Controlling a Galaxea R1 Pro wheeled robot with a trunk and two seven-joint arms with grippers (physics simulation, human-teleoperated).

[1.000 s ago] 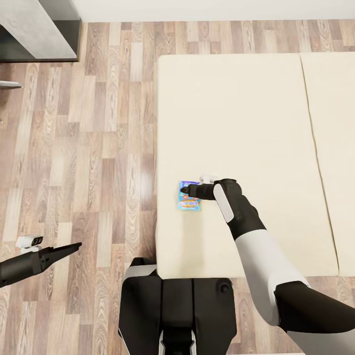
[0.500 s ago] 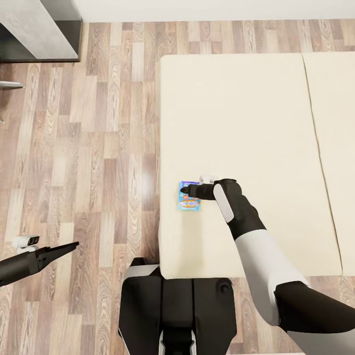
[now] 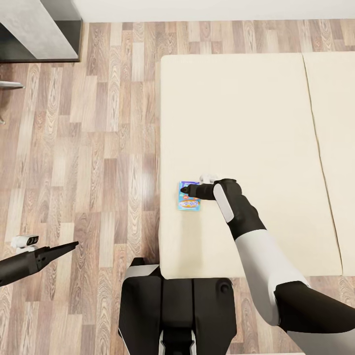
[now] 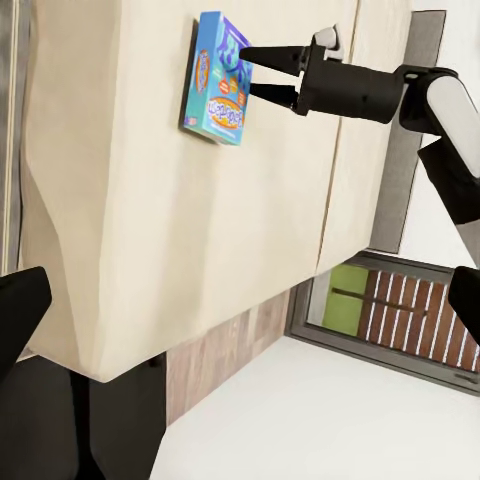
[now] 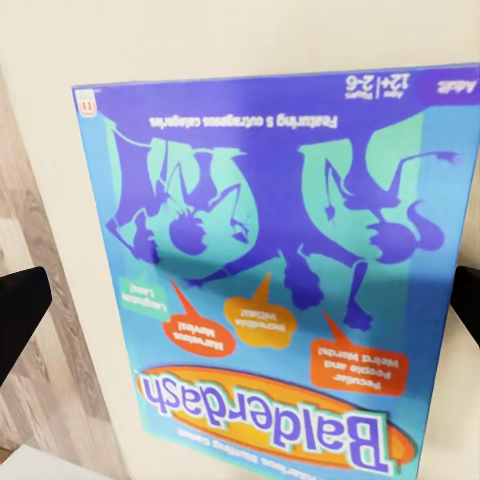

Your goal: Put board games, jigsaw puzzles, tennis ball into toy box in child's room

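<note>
A blue Balderdash board game [image 3: 190, 201] lies flat on the cream bed [image 3: 256, 128], close to its near left corner. My right gripper [image 3: 184, 189] hangs just above the game's far end, open. In the left wrist view its two fingers [image 4: 262, 53] spread over the game's [image 4: 218, 82] upper part. The right wrist view looks straight down on the box [image 5: 270, 270], with a black fingertip [image 5: 20, 305] past each side edge. My left gripper [image 3: 73, 244] floats open and empty over the wooden floor, left of the bed. The table, toy box and other toys are out of view.
A wood plank floor [image 3: 88, 148] lies left of the bed. A grey cabinet [image 3: 39, 29] stands at the far left corner. My dark base [image 3: 177, 310] sits against the bed's near edge. The mattress has a seam [image 3: 315, 148] on the right.
The view shifted slightly. My left gripper drifted a little to the left over the floor. The right gripper and the board game have moved slightly left over the bed.
</note>
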